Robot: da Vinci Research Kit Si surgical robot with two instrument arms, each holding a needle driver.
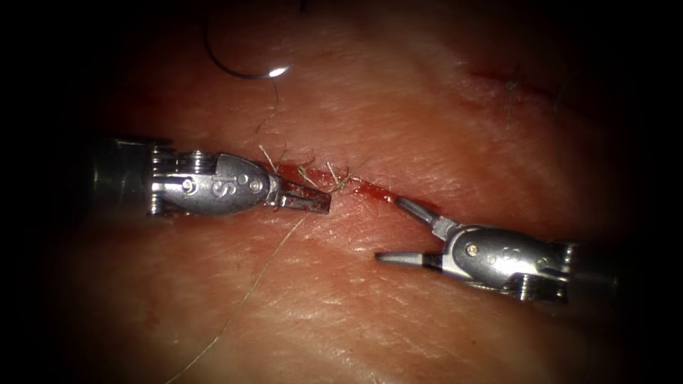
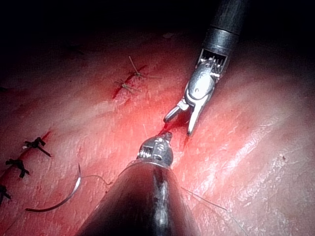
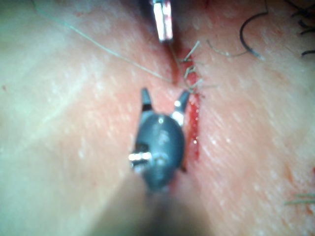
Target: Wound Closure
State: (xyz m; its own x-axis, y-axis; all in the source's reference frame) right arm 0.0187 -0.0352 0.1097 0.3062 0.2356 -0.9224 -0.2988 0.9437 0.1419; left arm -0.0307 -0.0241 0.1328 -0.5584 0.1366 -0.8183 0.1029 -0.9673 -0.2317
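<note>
Lying free on tissue (image 1: 398,107) at 11 o'clock, needle (image 1: 238,67), left hand (image 1: 316,201) closed on thread (image 1: 242,302) at cut (image 1: 370,190), right hand (image 1: 391,231) wide open, empty

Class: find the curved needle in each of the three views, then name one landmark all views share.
Endoscope view: needle lies free on the tissue, up-left of the cut, held by neither tool.
Left wrist view: needle on tissue beside the left tool's shaft.
Right wrist view: needle beyond the cut ends of thread.
Shared landmark: those cut ends of thread.
</note>
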